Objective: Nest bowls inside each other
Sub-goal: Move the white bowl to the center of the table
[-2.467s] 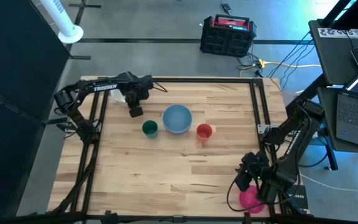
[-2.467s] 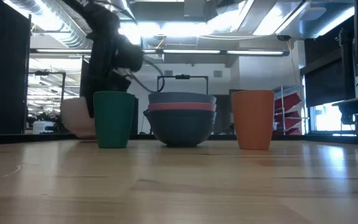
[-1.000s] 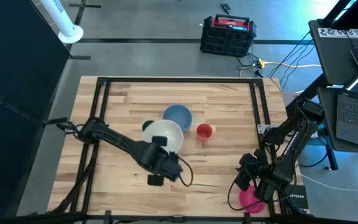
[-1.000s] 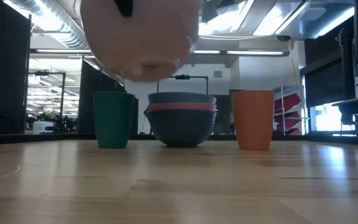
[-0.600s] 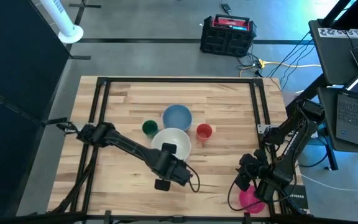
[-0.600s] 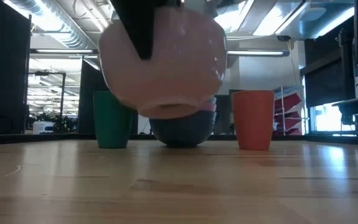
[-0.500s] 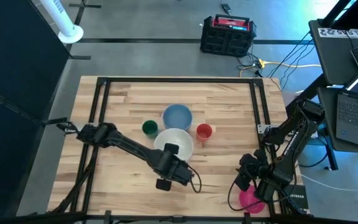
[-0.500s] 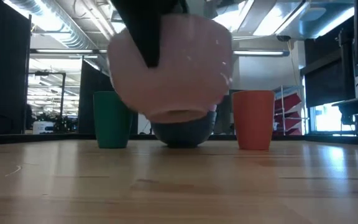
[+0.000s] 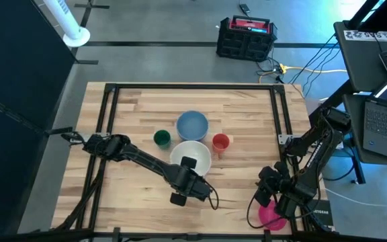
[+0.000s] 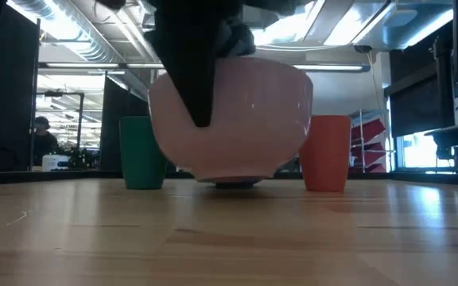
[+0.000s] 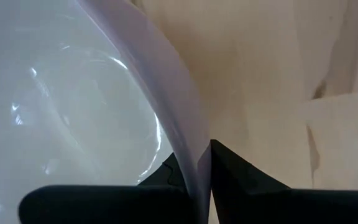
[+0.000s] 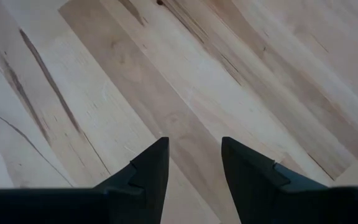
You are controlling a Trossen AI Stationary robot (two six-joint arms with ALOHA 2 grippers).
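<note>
A white bowl hangs upright from my left gripper at the table's middle, just on the near side of the stack of bowls topped by a light blue one. In the low view the white bowl hides most of that stack and its bottom is very low over the wood; whether it rests there I cannot tell. A green cup and a red cup stand on either side. My right gripper waits open over bare wood at the near right, beside a magenta bowl. My left gripper holds the white bowl by the near-edge part of its rim. One finger is inside the bowl and the other is outside, with the wall pinched between them. The fingers point steeply down from above. The bowl sits upright, open side up.
A black frame runs round the wooden table top. Bare wood lies between the white bowl and the near edge. Beyond the far edge a red and black case stands on the floor; laptops sit to the right.
My left gripper has carried the white bowl toward the table's right and near edges and downward. The bowl has sunk from above the cups' tops to almost table height, and now stands in front of the stack. My right arm has kept still.
</note>
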